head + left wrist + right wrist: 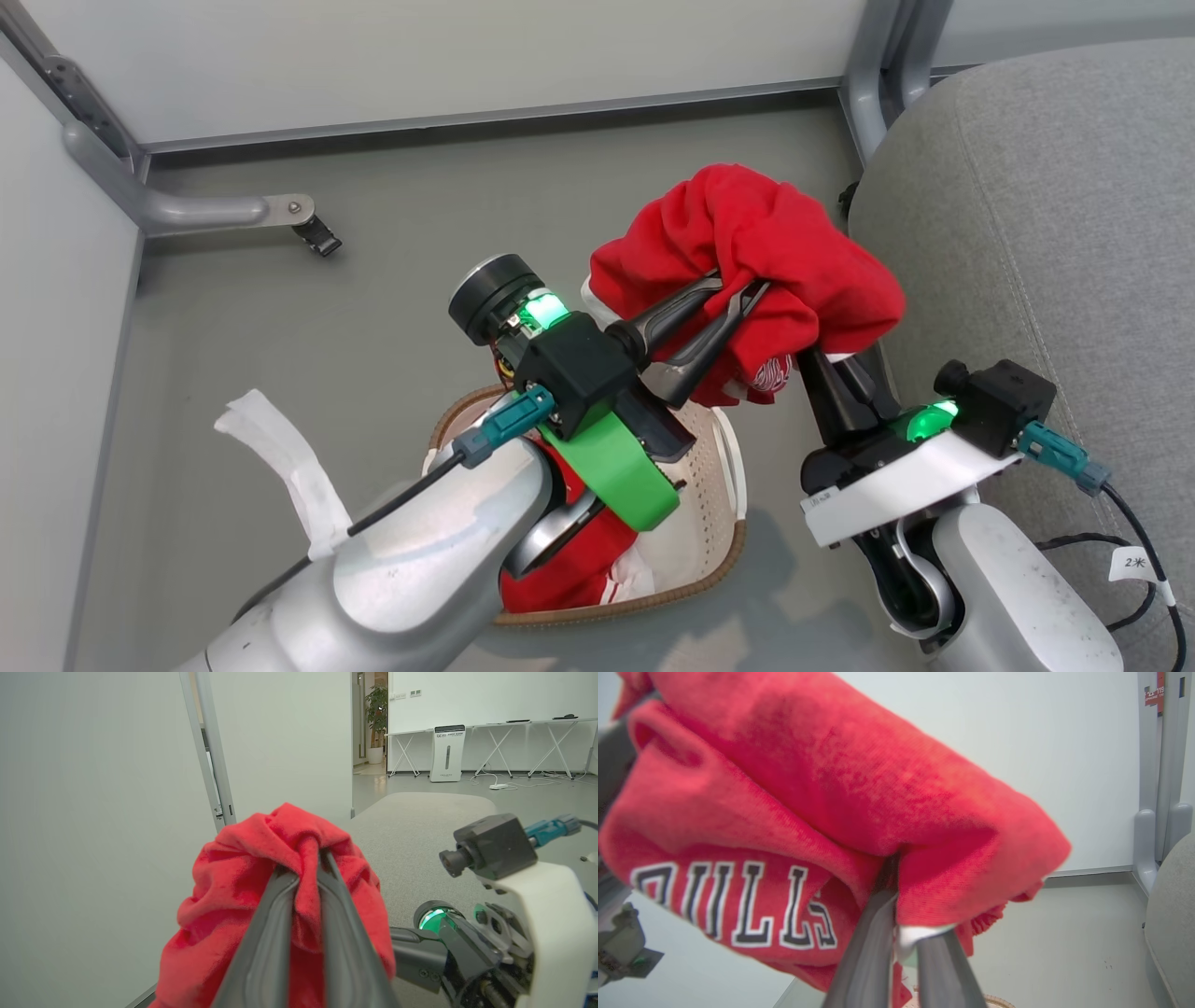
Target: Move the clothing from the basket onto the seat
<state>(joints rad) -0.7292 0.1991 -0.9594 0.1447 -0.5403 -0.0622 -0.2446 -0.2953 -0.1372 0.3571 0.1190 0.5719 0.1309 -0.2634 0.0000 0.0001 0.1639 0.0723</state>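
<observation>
You had your left hand (pixel 739 295) and right hand (pixel 826 369) both clamped on the bunched red shirt (pixel 747 238), held up clear of the basket (pixel 724 553), so the two needed to travel together, well over the seat (pixel 1046 205) beside the basket, before you let go.

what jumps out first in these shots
The bright red garment stands out, bunched and held in the air, with the left pincer and the right pincer each shut on its folds. Below it, on the floor, the basket holds more red fabric. The grey seat lies at the right of the head view.
</observation>
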